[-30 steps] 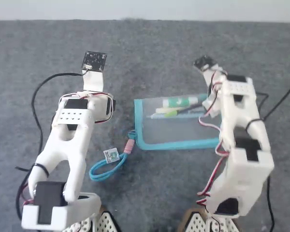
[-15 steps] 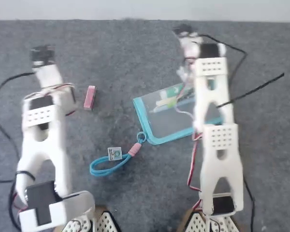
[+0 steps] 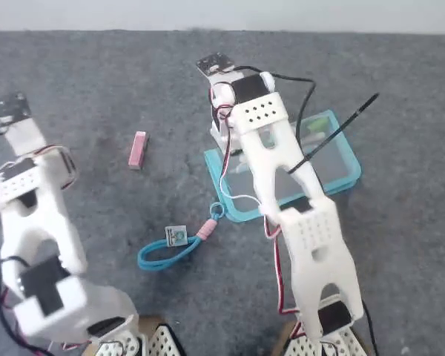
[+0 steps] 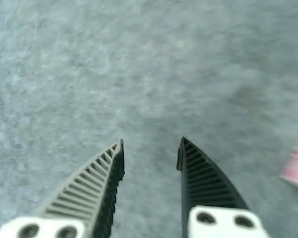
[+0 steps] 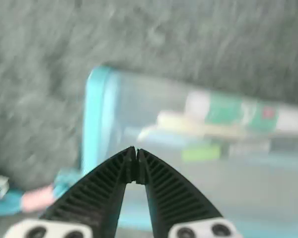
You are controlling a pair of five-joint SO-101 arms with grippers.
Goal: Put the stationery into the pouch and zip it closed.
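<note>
While grey felt-like matting (image 3: pixel 119 89) covers the whole table, the two white arms take up most of the space above it. The right arm (image 3: pixel 282 170) stretches from the near edge out toward the far middle and crosses over the pouch. The left arm (image 3: pixel 30 215) stands at the left side, well apart from the pouch.

The right gripper (image 5: pixel 135 151) has its two black ridged fingers pressed together at the tips, with nothing between them. It hangs just above the left end of the pouch, beside the teal border. The left gripper (image 4: pixel 151 144) is spread partway with a clear gap between its fingers. It holds nothing and has bare matting under it.

The pouch (image 3: pixel 337 167) lies flat a little right of centre. It is clear plastic edged in teal, and its right end is turned toward the far side. Whether its zip is open or closed cannot be told.

A blue strap loop (image 3: pixel 163 256) trails from the pouch's near left corner toward the near left, joined there by a short pink piece (image 3: pixel 205 231).

A pink eraser (image 3: pixel 139 149) lies alone on the matting, left of the pouch and between the two arms.

Inside the pouch, through the clear wall, a green-and-white tube (image 5: pixel 238 111) lies along the far edge, with a pale yellow pen (image 5: pixel 188 124) just beside it.

A small white tag (image 3: pixel 176 236) sits on the strap loop.
</note>
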